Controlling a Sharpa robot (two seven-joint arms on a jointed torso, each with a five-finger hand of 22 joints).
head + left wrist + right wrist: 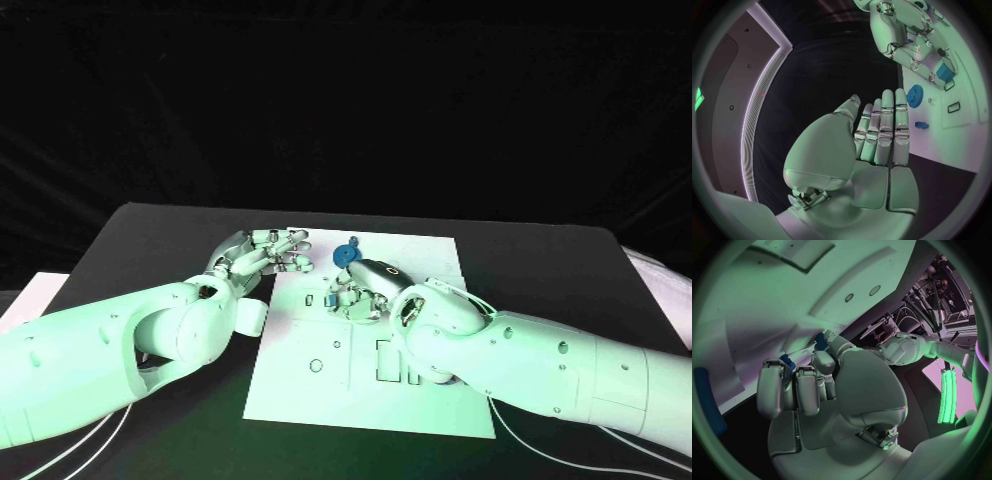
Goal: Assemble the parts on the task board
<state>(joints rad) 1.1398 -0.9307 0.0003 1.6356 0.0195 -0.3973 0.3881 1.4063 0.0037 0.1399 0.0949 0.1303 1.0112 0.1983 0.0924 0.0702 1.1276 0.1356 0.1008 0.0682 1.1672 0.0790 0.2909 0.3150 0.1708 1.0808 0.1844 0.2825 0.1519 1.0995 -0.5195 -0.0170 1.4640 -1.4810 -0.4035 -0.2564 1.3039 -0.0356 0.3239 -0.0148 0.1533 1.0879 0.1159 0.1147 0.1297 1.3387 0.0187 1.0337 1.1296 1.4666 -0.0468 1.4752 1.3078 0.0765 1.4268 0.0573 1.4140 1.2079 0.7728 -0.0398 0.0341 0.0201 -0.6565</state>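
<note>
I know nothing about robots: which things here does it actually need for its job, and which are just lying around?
For the job:
- white task board
- blue gear-shaped part
- small blue part lying on the board
- blue block by the right hand
- left hand, right hand

Just lying about:
- black table
- white cables at the table's near edge

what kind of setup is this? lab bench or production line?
Likely a lab test bench: a black table carrying one white task board with cut-out slots and small blue parts such as a gear, with both robot hands, left and right, over it.
</note>
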